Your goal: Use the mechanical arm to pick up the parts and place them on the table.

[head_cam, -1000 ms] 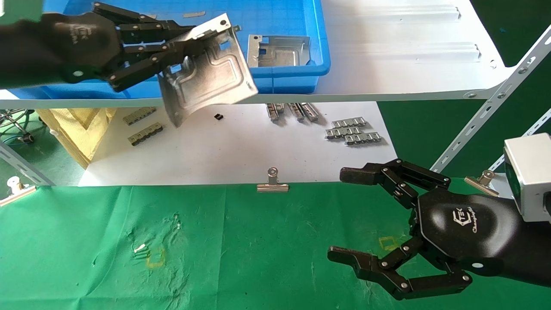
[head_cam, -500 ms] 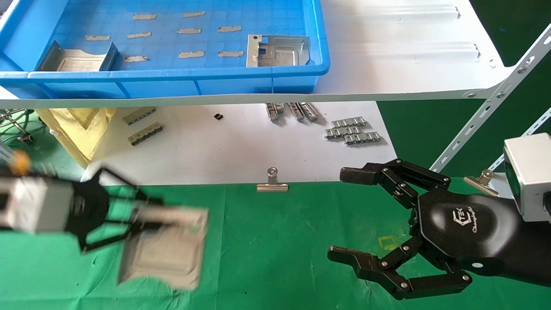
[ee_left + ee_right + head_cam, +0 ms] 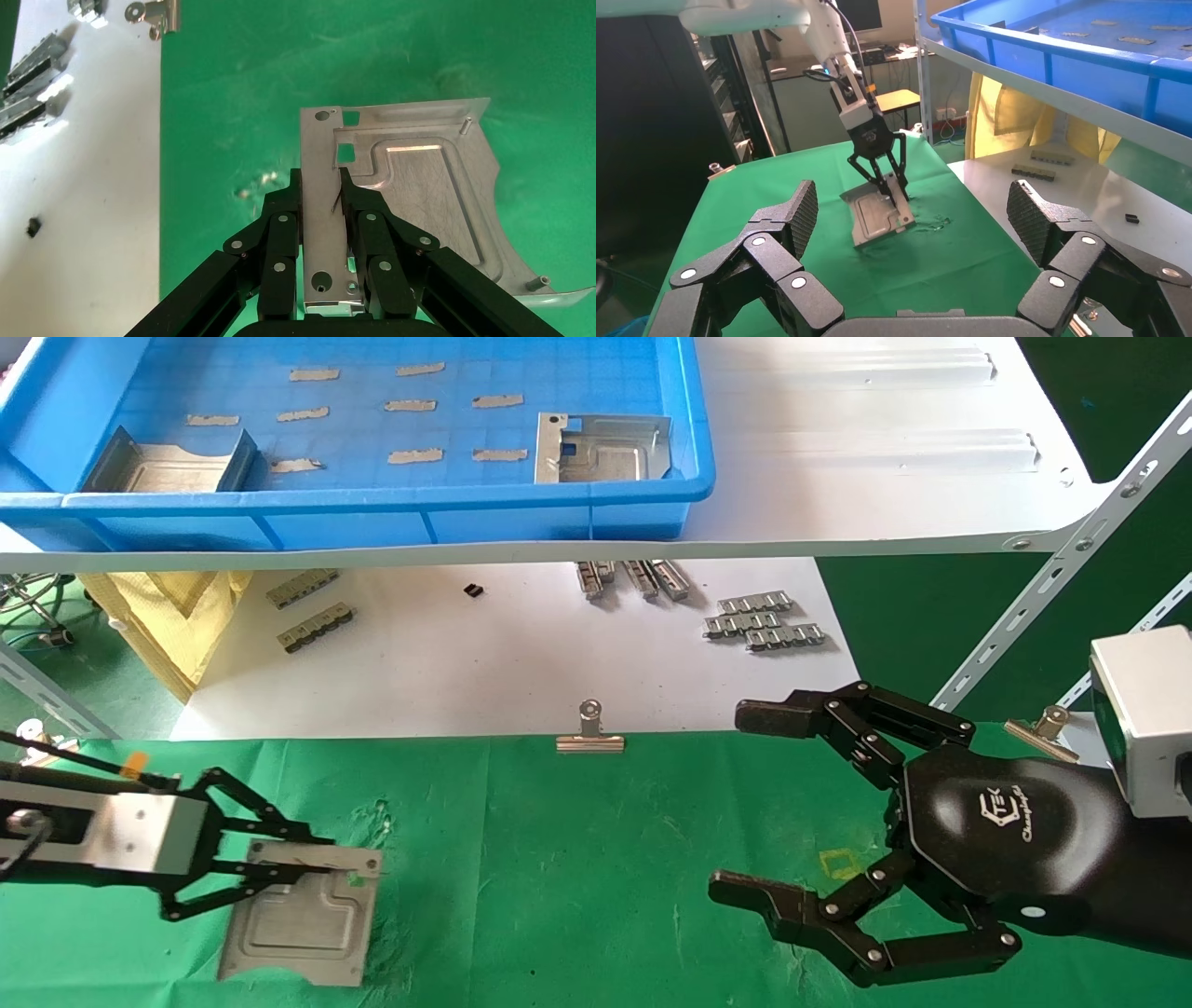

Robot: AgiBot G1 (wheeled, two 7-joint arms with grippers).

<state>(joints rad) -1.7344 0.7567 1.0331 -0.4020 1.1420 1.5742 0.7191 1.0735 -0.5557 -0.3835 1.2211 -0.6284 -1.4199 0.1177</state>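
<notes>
My left gripper (image 3: 326,861) is shut on the bent-up edge flange of a silver sheet-metal part (image 3: 298,929) at the front left of the green table (image 3: 596,859). In the left wrist view, the black fingers (image 3: 281,225) pinch the flange of the part (image 3: 422,189). In the right wrist view the part (image 3: 873,217) is tilted, with its near edge down at the cloth. Two more parts lie in the blue bin, one at its right (image 3: 601,449) and one at its left (image 3: 168,467). My right gripper (image 3: 745,803) is open and empty over the table's right side.
The blue bin (image 3: 372,505) stands on the white shelf (image 3: 885,477), which overhangs the white sheet (image 3: 484,654). Clip strips (image 3: 764,621) lie on the sheet. A binder clip (image 3: 589,733) sits at the cloth's back edge. A slanted shelf brace (image 3: 1052,589) stands at the right.
My left gripper has carried the part from beside the blue bin down to the green cloth at the front left. The right arm has not moved.
</notes>
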